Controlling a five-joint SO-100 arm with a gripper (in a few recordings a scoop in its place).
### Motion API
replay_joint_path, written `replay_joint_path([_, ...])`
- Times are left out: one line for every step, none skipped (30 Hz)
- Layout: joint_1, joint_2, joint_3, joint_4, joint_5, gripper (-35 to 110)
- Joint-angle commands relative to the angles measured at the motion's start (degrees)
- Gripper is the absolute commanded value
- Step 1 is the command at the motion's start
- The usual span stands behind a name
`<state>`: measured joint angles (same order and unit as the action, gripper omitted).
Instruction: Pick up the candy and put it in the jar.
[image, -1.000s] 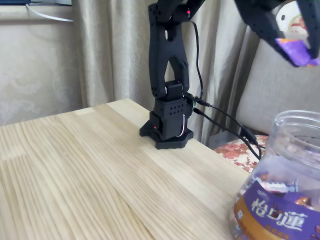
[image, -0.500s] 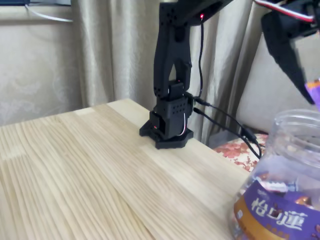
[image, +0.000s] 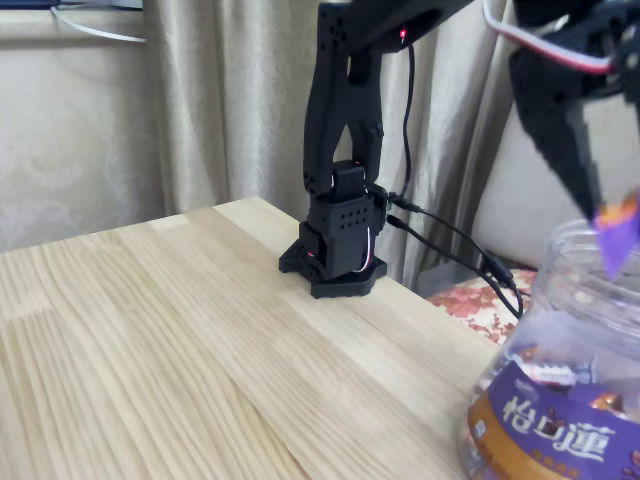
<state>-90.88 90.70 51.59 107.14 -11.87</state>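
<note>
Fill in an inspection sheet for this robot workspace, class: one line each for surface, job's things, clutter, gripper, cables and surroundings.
Surface: pale wooden table, bare where it shows.
Job's things: purple-wrapped candy hangs at the rim of the clear jar at the picture's right edge; the jar's label is purple and orange-brown, with wrapped sweets inside.
Clutter: nothing seen.
Gripper: black gripper points down over the jar's mouth, with the candy at its tip; the picture's edge cuts off the far finger.
Cables: black cables run from the arm's base off the table's far edge.
Surroundings: beige curtain behind; patterned cushion beyond the table.
</note>
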Motion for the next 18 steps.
replay_joint_path([0.26,5.8,0.09,0.18,-0.44,26])
replay_joint_path([0.44,5.8,0.26,0.18,-0.53,27])
replay_joint_path([0.53,5.8,0.26,0.18,-0.53,27])
replay_joint_path([0.7,5.89,0.26,0.26,-0.62,26])
replay_joint_path([0.97,6.06,0.0,0.53,-0.79,21])
replay_joint_path([1.49,6.42,-0.7,0.88,-0.88,13])
replay_joint_path([2.29,6.77,-1.76,1.58,-1.32,6])
replay_joint_path([3.52,7.38,-3.08,2.29,-1.23,0])
replay_joint_path([5.27,7.73,-5.01,3.34,-0.7,0])
replay_joint_path([7.21,8.09,-7.03,4.48,-0.53,0])
replay_joint_path([9.84,8.44,-8.88,5.54,-0.35,0])
replay_joint_path([12.83,9.23,-9.93,5.98,-0.26,0])
replay_joint_path([16.08,10.55,-10.02,5.98,-0.35,0])
replay_joint_path([19.78,11.78,-10.02,5.98,-0.26,0])
replay_joint_path([23.55,13.1,-10.02,5.98,0.26,0])
replay_joint_path([27.6,14.24,-9.93,5.8,0.97,0])
replay_joint_path([31.82,15.29,-9.93,5.45,1.58,0])
replay_joint_path([36.21,16.17,-9.93,5.27,2.11,0])
